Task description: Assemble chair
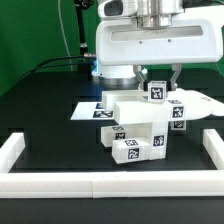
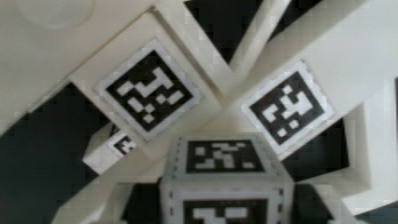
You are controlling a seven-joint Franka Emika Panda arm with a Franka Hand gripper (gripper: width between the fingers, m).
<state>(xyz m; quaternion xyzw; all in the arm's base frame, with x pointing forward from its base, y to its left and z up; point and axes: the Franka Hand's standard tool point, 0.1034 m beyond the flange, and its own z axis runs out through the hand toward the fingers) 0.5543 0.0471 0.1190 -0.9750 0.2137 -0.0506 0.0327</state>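
Observation:
The chair is in white parts joined together at the table's middle (image 1: 138, 125), each part carrying black-and-white tags. A small white block (image 1: 157, 92) stands upright on top of the structure. My gripper (image 1: 158, 86) has come straight down over it, with a finger on each side. In the wrist view the block (image 2: 222, 165) fills the space between the jaws, tags on its top and its near face. My gripper (image 2: 222, 205) looks shut on it. Behind the block lies the X-braced panel (image 2: 146, 90) with two tags on its bars.
The marker board (image 1: 92, 108) lies flat at the exterior view's left of the chair. White border rails run along the left (image 1: 14, 150), front (image 1: 110, 185) and right (image 1: 212, 150) of the black table. The arm's white base (image 1: 150, 45) stands behind.

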